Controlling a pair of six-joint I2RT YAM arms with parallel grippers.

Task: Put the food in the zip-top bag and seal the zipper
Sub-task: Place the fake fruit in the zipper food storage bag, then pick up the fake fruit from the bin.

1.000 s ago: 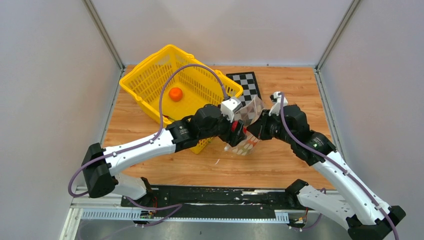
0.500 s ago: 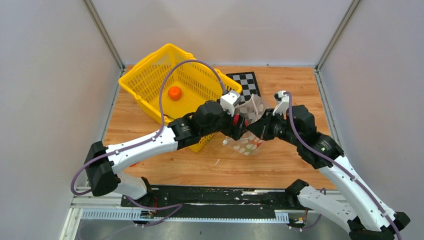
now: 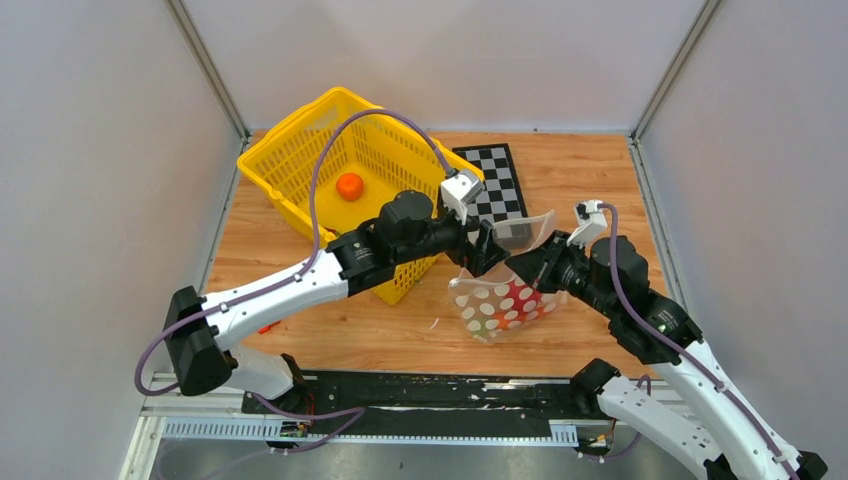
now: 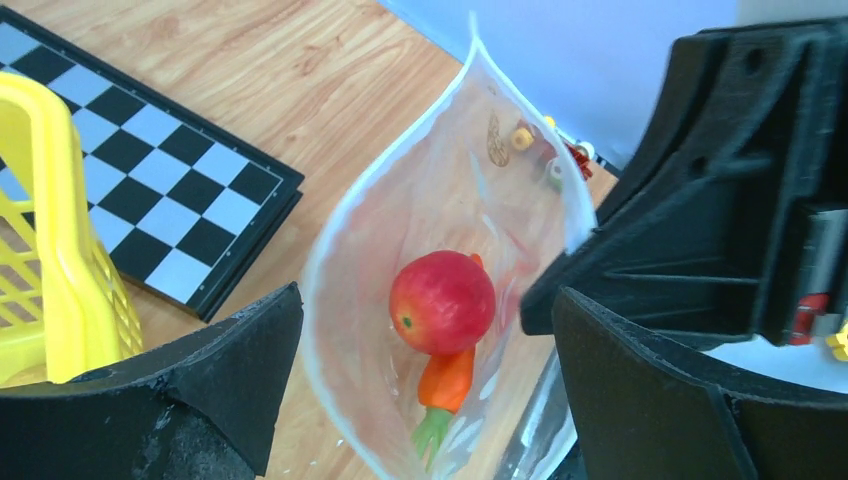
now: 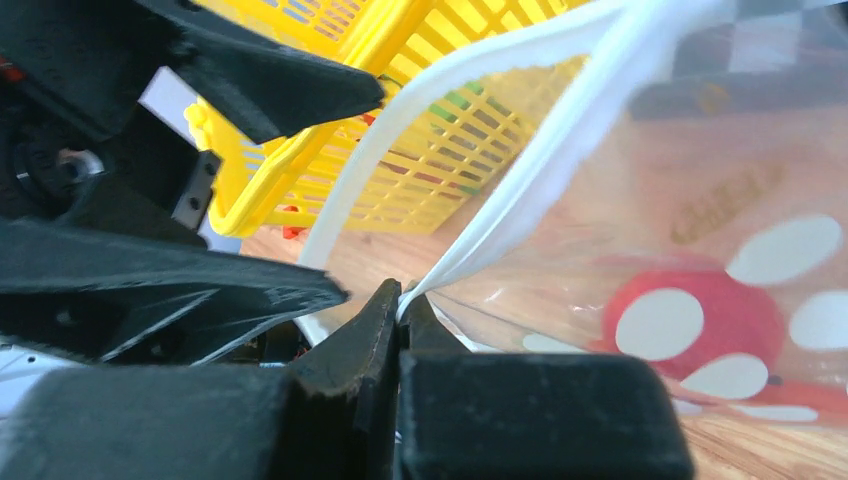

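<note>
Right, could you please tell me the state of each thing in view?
zip-top bag: mouth open, hanging from one edge.
zipper: unsealed.
tomato: inside the bag.
carrot: inside the bag.
orange: in the yellow basket.
left gripper: open, over the bag's mouth.
right gripper: shut on the bag's edge.

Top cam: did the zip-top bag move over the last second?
Yes. The zip-top bag has shifted right and toward the near table edge, away from the checkerboard, with its rim pinched in the right gripper.
</note>
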